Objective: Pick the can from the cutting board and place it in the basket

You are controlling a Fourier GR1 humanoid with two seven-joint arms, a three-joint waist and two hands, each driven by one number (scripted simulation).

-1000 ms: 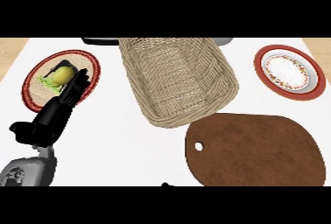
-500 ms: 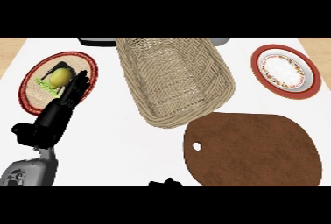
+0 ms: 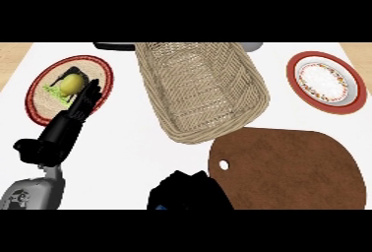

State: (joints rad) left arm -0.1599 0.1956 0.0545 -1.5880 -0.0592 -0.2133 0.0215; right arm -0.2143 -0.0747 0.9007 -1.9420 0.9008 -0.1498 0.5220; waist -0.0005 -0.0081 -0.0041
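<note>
Change: since the earlier frames the right robot hand point(image 3: 190, 189) has come up from the lower edge, at the lower centre of the frame; the view has also shifted a little, so the plates sit slightly further right than before.
Right robot hand: a black shape at the lower centre, just beside the left edge of the cutting board; I cannot tell if its fingers are curled, or if it holds something.
Left robot hand point(image 3: 62, 132): at the left of the frame, above its grey forearm, fingers straight and pointing up toward the upper right, holding nothing; the fingertips lie over the lower right rim of the left plate.
Can: only a small blue patch of it can be seen, at the bottom of the right hand.
Cutting board point(image 3: 291, 167): brown, rounded, at the lower right, with a small hole near its left edge; its top shows nothing on it.
Basket point(image 3: 203, 88): woven, light tan, at the upper centre; its lower rim touches or overlaps the upper edge of the board.
Left plate point(image 3: 44, 101): red rim, at the upper left, carrying a yellow-green food item point(image 3: 69, 84).
Right plate point(image 3: 323, 83): red rim, pale middle, at the upper right.
Worktop point(image 3: 131, 147): white, under all things.
</note>
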